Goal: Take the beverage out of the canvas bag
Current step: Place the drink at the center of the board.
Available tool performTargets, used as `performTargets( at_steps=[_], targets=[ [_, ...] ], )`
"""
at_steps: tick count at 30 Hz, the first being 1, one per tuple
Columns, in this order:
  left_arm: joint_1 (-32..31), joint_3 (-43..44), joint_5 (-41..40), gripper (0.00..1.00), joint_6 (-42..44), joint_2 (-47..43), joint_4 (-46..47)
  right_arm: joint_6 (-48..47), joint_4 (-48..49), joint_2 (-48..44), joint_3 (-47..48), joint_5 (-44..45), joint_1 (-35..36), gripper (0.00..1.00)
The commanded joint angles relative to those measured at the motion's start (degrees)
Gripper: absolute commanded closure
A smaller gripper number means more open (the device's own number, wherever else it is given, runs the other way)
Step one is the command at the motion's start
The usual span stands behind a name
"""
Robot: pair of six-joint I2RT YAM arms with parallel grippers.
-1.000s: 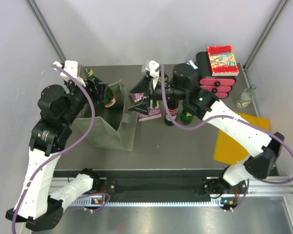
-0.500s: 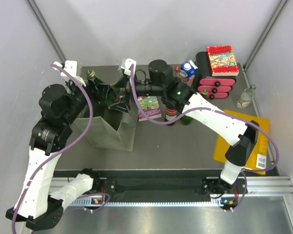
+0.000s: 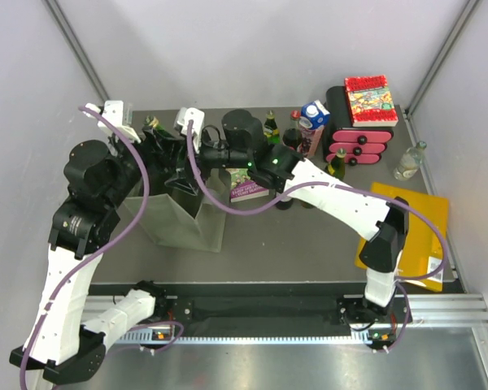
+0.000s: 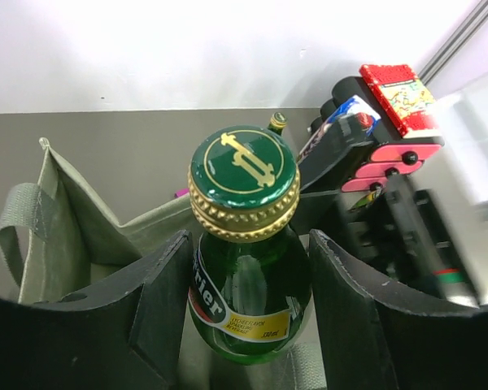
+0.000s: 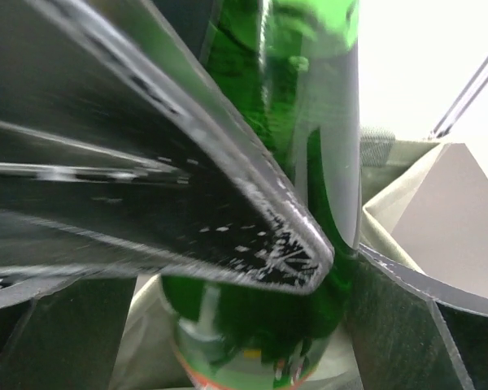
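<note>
The beverage [image 4: 244, 284] is a green glass bottle with a gold-rimmed green cap [image 3: 152, 124]. My left gripper [image 4: 248, 317] is shut on its shoulder and holds it upright over the open mouth of the olive canvas bag [image 3: 175, 223]. In the left wrist view the bag's wall and strap [image 4: 65, 219] lie below on the left. My right gripper [image 3: 183, 175] reaches across from the right to the bag's mouth. It is open wide, with the same bottle [image 5: 309, 106] between its fingers [image 5: 407, 325]. That view is blurred and a finger of my left gripper fills much of it.
Behind and right of the bag stand several dark bottles [image 3: 270, 128], a milk carton [image 3: 311, 122] and the pink drawer box [image 3: 362, 138] with a red book on top. A small book [image 3: 248, 188] lies beside the bag. A yellow folder [image 3: 407, 236] and a clear bottle [image 3: 411, 160] sit at the right.
My right arm has swung left from the standing bottles to the bag's mouth, and its jaws have opened wider. The left gripper has kept hold of the bottle, almost still.
</note>
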Motion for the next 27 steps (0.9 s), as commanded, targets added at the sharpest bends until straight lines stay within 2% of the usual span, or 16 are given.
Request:
performTargets(
  at_steps=[1, 3, 4, 6, 7, 10, 13, 14, 18, 20, 27],
  targets=[
    [0.1, 4.4, 0.6, 1.00, -3.1, -2.0, 10.6, 0.0, 3.2, 0.5, 3.5, 1.7, 0.8, 0.11],
    [0.1, 4.2, 0.5, 1.00, -3.2, -2.3, 10.6, 0.0, 3.4, 0.4, 3.5, 1.6, 0.9, 0.28],
    [0.1, 4.1, 0.5, 1.00, -3.3, -2.3, 10.6, 0.0, 3.4, 0.2, 3.5, 1.3, 0.9, 0.42],
    [0.1, 3.9, 0.6, 1.00, -4.0, -2.4, 10.6, -0.1, 3.8, 0.0, 3.2, 0.5, 0.9, 0.60],
    [0.1, 3.8, 0.5, 1.00, -4.5, -2.4, 10.7, -0.1, 4.0, -0.5, 3.1, 0.3, 0.8, 0.77],
    [0.2, 3.1, 0.5, 1.00, -6.6, -2.9, 11.3, -0.2, 5.2, -1.7, 2.6, -1.0, 0.8, 1.00],
    [0.1, 2.7, 0.0, 0.81, -11.2, -3.6, 11.6, -0.4, 6.3, -2.8, 2.0, -2.1, 0.5, 1.00],
    [0.1, 2.7, -0.2, 0.65, -13.8, -3.8, 11.3, -0.4, 6.6, -3.1, 2.0, -2.5, 0.3, 1.00],
    [0.1, 1.5, 0.7, 0.40, -18.9, -4.8, 11.2, -0.2, 8.5, -5.0, 1.4, -4.8, -0.4, 1.00],
    [0.1, 1.1, 1.0, 0.32, -20.8, -5.6, 11.2, -0.2, 8.7, -5.9, 1.3, -5.7, -0.5, 1.00],
    [0.1, 2.9, -2.8, 0.22, -23.5, -7.6, 9.0, 2.9, 7.5, -6.7, 0.8, -7.3, -0.5, 1.00]
  ],
)
